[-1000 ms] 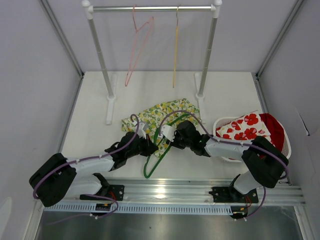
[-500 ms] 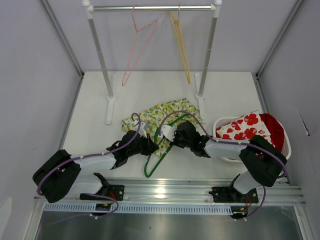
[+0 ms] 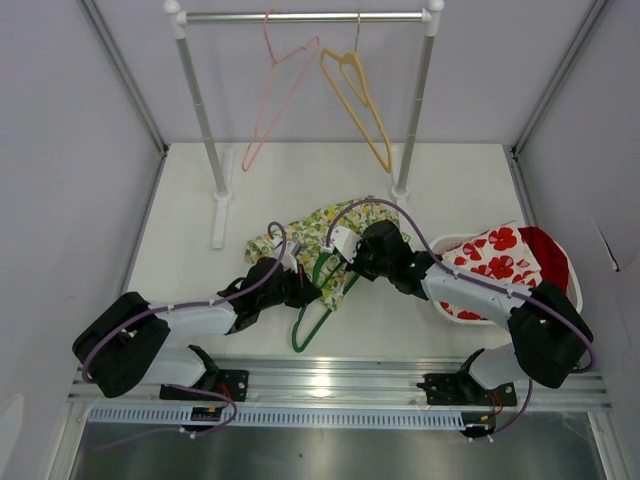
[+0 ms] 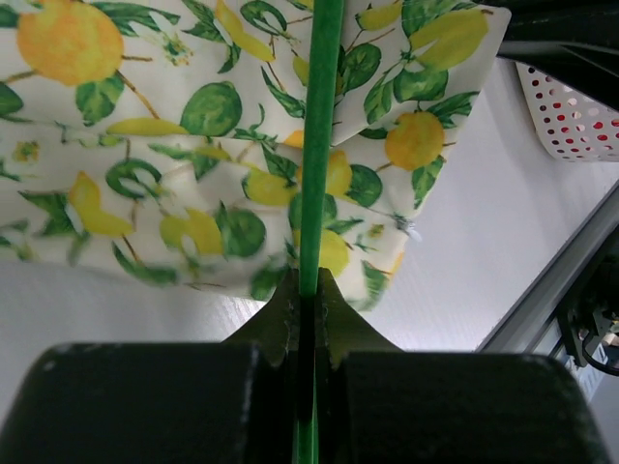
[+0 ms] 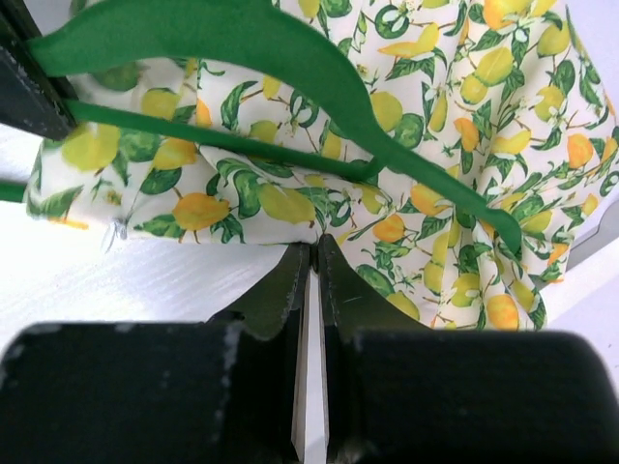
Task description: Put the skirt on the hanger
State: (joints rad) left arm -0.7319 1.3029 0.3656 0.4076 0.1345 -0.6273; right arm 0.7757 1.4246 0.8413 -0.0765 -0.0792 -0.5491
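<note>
Near the middle of the desk [image 3: 300, 180] in the top view, both arms meet over the lemon-print skirt [image 3: 300, 238], which lies bunched between the rack's feet and the arm bases. The green hanger [image 3: 310, 325] lies partly on it, with one rounded shoulder end pointing toward the lower edge of the frame.

That view does not show how either tool stands. The left tool [image 3: 305, 288] and right tool [image 3: 352, 255] appear only as dark shapes against the cloth.

The left wrist view settles the first. The left tool [image 4: 307, 285] is clamped tight on the hanger's thin green bar [image 4: 319, 145]. The bar runs straight up the frame over the skirt [image 4: 145, 145], which fills the upper left.

The right wrist view shows the right tool [image 5: 311, 253] pinched almost closed, its tips at the hem of the skirt [image 5: 435, 145]. The hanger's broad green shoulder [image 5: 290, 48] crosses the cloth above them.

The top view shows these:
- the rack [image 3: 300, 16] at the upper edge
- a pink hanger [image 3: 275, 95] and a yellow hanger [image 3: 362, 100] on its rail
- a white basket [image 3: 447, 240] at the right, holding red-flowered cloth [image 3: 495, 250]
</note>
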